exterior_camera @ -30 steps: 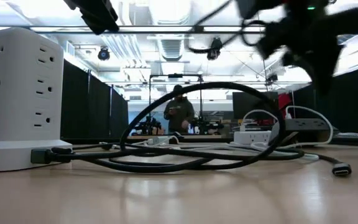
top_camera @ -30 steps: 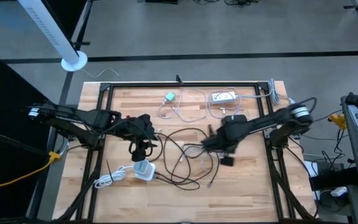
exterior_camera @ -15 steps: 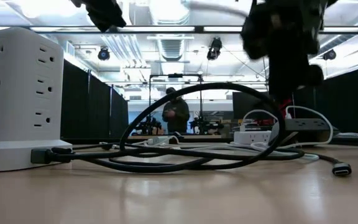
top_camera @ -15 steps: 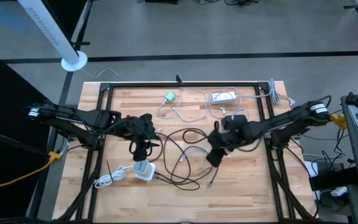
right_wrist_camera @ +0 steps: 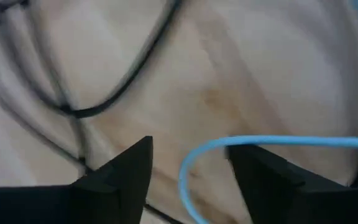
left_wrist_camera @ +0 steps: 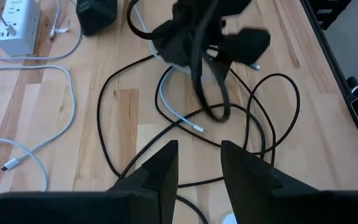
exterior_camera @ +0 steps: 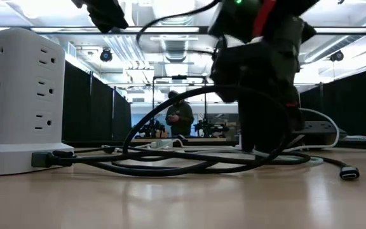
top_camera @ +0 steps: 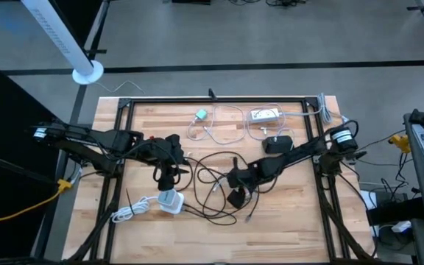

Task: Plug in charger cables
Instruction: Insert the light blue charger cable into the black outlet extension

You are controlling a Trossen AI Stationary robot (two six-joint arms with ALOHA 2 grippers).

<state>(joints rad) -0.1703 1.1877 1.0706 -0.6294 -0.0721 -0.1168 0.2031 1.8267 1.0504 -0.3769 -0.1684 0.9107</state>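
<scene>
A long black charger cable (top_camera: 210, 171) lies in loose loops on the middle of the wooden table, its plug tip (exterior_camera: 348, 172) resting on the wood. My right gripper (top_camera: 234, 193) is low over these loops, open. In the right wrist view its fingers stand on either side of a pale cable loop (right_wrist_camera: 272, 142) that lies on the table; I cannot tell whether they touch it. My left gripper (top_camera: 169, 177) hangs open above the white tower of sockets (top_camera: 170, 200), with nothing between its fingers (left_wrist_camera: 166, 171).
A white oblong power strip (top_camera: 266, 115) and pale coiled cables (top_camera: 216, 126) lie at the far edge, with a black box (top_camera: 277, 143) beside them. A bundled white cable (top_camera: 127, 213) lies near left. A person (exterior_camera: 182, 114) stands in the room behind.
My right gripper has travelled toward the table's left and near edges and come down over the black cable loops. My left gripper has kept still.
</scene>
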